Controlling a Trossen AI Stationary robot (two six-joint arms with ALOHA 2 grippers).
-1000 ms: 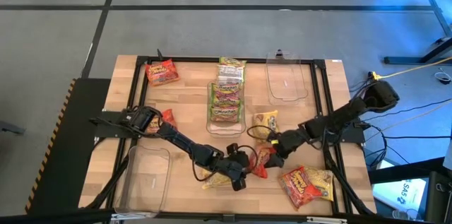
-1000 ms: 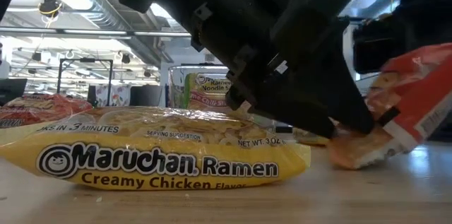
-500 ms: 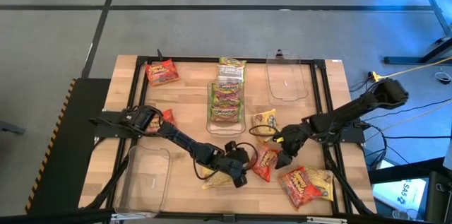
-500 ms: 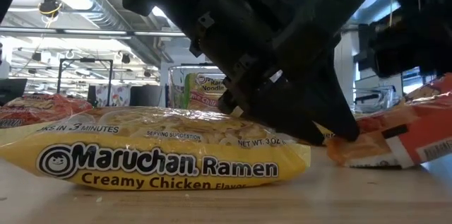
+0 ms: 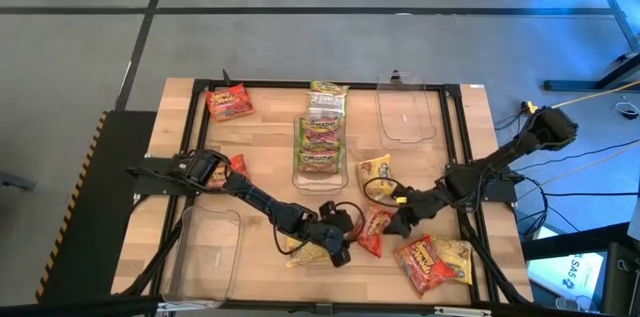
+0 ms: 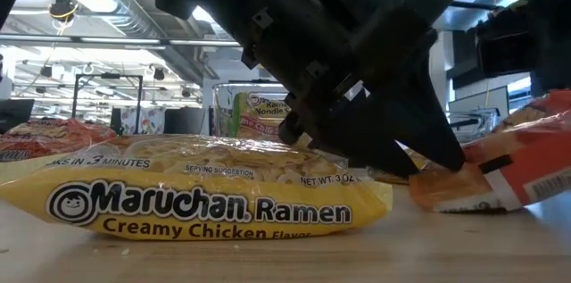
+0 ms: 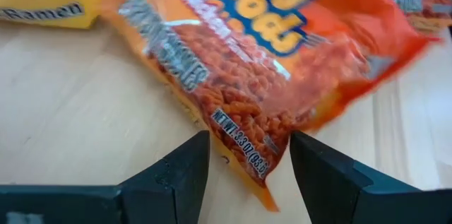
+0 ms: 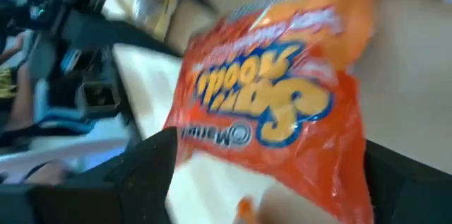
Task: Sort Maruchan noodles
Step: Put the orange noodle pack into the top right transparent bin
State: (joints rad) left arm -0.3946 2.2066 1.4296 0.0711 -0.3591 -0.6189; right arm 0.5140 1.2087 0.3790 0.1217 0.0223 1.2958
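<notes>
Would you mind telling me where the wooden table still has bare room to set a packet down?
Bare wood lies between the red crinkly packet at the far left corner and the middle clear plastic bin holding green packets. The near-left clear bin and far-right clear bin are empty. The near centre is crowded: both tools, left and right, flank an orange-red packet.

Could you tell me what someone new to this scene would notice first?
Both grippers meet over one orange noodle packet near the table's front middle: the left gripper with open jaws at its corner, the right gripper beside it. A clear bin holds green packets at the centre.
</notes>
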